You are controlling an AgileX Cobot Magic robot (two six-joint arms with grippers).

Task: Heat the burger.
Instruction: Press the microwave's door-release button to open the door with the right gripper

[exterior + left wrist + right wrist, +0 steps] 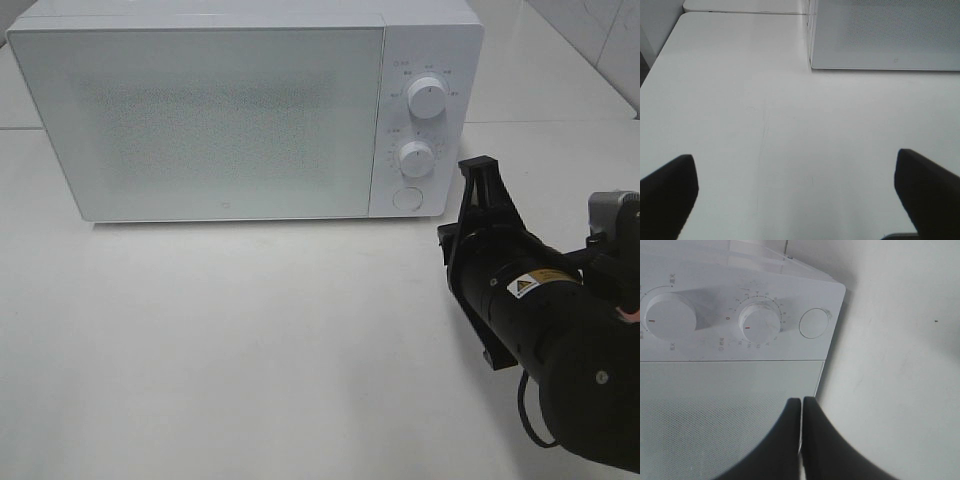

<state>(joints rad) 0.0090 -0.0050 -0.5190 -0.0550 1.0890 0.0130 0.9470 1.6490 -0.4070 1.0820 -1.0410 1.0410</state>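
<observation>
The left jaws stand wide open over the bare tabletop (790, 115). Their two dark fingers (670, 195) show at the opposite edges of the left wrist view, well apart, with nothing between them and nothing touched. The lower corner of the microwave (880, 35) lies beyond them, well clear. The high view does not show the left arm.

The right jaws are shut tight. In the right wrist view the two black fingers (785, 440) press flat against each other along their whole length, with only a thin seam between them, and they grip nothing. They point at the front of the microwave (730, 380), near the line where the door meets the control panel. Whether the tips touch it cannot be told from that view.

In the high view the right arm (540, 300) reaches in from the right edge, low over the tabletop (250, 340). Its black tip sits just beside the right side of the microwave (200, 110), level with the lower knob (414, 157) and the round button (407, 198). A narrow strip of white tabletop shows between the tip and the casing there.

The microwave door (210, 115) is closed, and its frosted, dotted panel shows nothing behind it. The upper knob (427, 98) sits above the other two controls on the panel.

The burger cannot be seen in any view, so its place cannot be told.
</observation>
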